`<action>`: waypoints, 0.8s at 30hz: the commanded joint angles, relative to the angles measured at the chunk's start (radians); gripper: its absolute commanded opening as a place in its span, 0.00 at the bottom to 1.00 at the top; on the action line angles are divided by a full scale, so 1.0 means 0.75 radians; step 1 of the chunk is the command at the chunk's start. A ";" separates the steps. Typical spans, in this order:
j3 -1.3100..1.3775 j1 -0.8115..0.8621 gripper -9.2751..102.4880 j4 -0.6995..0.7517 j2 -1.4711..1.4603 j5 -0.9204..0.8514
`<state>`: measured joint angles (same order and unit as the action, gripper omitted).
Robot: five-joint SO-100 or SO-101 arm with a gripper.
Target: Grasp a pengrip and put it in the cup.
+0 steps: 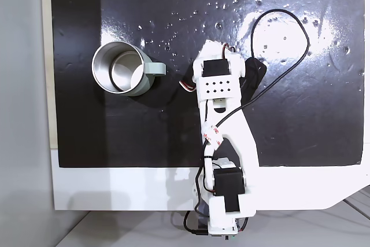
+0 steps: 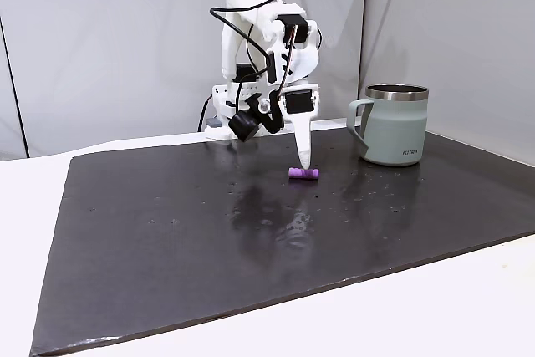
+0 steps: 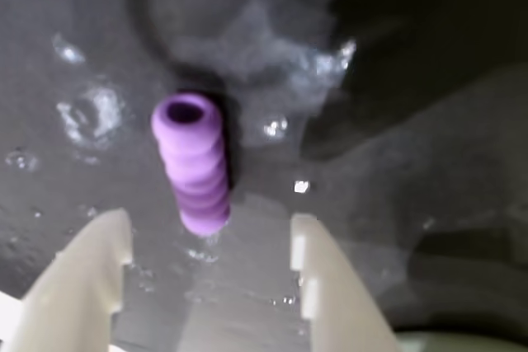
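The lilac ribbed pengrip (image 3: 191, 162) lies on the black mat, its hollow end facing toward the wrist camera. My gripper (image 3: 210, 224) is open, and the two white fingertips (image 3: 103, 245) flank the pengrip's near end without touching it. In a fixed view from the side, the gripper (image 2: 305, 163) points straight down, just above and behind the pengrip (image 2: 303, 174). The cup (image 2: 397, 133), grey-green with a steel rim, stands upright to the right of it. From above, the cup (image 1: 144, 82) sits left of the arm with its handle toward the arm, and the arm's body hides the pengrip.
A black mat (image 2: 209, 240) covers most of the white table and carries small shiny specks. A black cable (image 1: 300, 27) loops over the mat to the right of the arm. The arm's base (image 1: 228, 201) stands at the table's near edge.
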<state>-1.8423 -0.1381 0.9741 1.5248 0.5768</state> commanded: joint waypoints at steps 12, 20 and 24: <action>0.117 0.065 0.18 -0.033 -0.155 -0.094; 0.102 0.063 0.08 -0.020 -0.137 -0.117; 0.076 0.037 0.08 0.055 -0.006 -0.129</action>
<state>-1.7886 -0.0997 0.9695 1.4281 0.4970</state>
